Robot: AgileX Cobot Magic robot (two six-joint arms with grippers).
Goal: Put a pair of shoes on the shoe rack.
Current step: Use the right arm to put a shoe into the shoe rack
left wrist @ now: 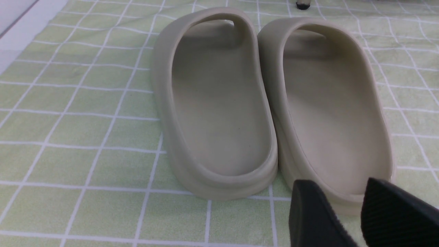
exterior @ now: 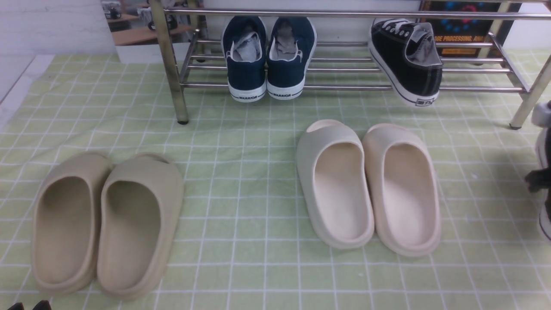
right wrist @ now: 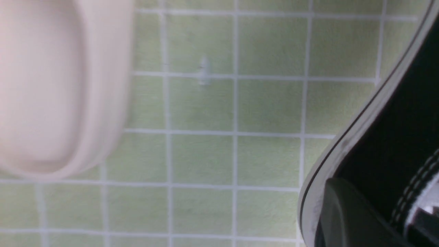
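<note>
Front view: one black sneaker (exterior: 409, 64) of the pair is on the shoe rack (exterior: 344, 87), angled, heel toward us. The second black sneaker (exterior: 545, 150) is off the rack at the right edge, in the right gripper (exterior: 536, 180), which looks pinched on its side; can't tell if it's clear of the cloth. Left gripper (left wrist: 337, 181) is spread, holding nothing. Step in hand, my read: grasp of shoe two. Next: lift, clear the rods, set it beside its mate. Text: "WARRIOR" on both heels of the navy sneakers (exterior: 284, 64); poster (exterior: 465, 28) behind reads "AGE PROCESSING", cut off. Black shoe's heel label unreadable.
</note>
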